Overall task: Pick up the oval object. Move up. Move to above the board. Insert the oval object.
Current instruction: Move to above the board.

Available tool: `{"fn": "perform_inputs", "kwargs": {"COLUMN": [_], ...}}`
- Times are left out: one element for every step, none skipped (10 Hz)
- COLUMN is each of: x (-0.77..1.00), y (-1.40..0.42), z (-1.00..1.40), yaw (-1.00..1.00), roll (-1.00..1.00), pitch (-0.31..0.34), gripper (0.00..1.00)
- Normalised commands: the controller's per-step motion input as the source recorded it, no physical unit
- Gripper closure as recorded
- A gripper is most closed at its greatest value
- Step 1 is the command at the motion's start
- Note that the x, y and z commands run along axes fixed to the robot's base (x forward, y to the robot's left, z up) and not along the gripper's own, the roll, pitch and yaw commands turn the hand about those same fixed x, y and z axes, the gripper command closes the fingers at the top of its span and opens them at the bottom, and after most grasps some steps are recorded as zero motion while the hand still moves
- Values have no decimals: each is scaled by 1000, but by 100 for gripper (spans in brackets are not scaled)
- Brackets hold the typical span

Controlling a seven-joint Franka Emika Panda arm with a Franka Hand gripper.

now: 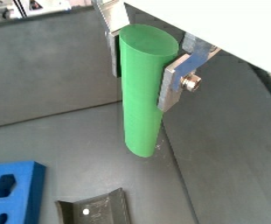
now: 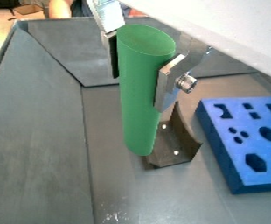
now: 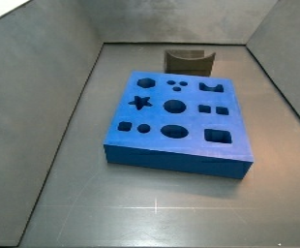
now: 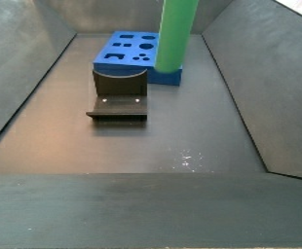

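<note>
My gripper (image 1: 141, 79) is shut on the oval object (image 1: 144, 87), a tall bright green peg held upright by its upper part between the two silver fingers (image 1: 177, 80). It shows the same way in both wrist views (image 2: 142, 87). In a side view the oval object (image 4: 180, 34) hangs down from the top edge, and the gripper itself is out of frame. The blue board (image 3: 179, 121) with its shaped holes lies flat on the floor. It also shows in other views (image 2: 249, 140) (image 1: 10, 188) (image 4: 132, 52). The peg's lower end is off the floor, beside the board.
The dark fixture (image 3: 189, 61) stands on the floor just beyond one short end of the board. It also shows in other views (image 4: 119, 102) (image 2: 179, 144) (image 1: 91, 210). Sloping grey walls (image 3: 56, 87) enclose the dark floor on all sides.
</note>
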Motion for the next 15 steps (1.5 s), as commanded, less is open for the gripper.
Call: {"fn": "perform_inputs", "kwargs": {"x": [-2,-4,6,10,1,-1,0,0,-1,-2,-1,-1,1,6,18], "y": [12,6,-1000,-1000,-1000,-1000,-1000,-1000,-1000,-1000,-1000,-1000,-1000,-1000,-1000], "z": [440,341,7,-10,-3,-2,-4,-1,3,5,7,9,12,14,16], "yaw": [-1,5,-1000,-1000,-1000,-1000,-1000,-1000,-748,-510,-316,-169,-61,-26,5], "roll": [46,51,177,184,208,191,203,204,143,82,52,30,14,-5,-6], "pitch": [109,110,279,270,251,226,216,211,153,111,78,59,49,50,55], "gripper": [100,100,100,100,100,100,100,100,100,100,100,100,100,100,100]}}
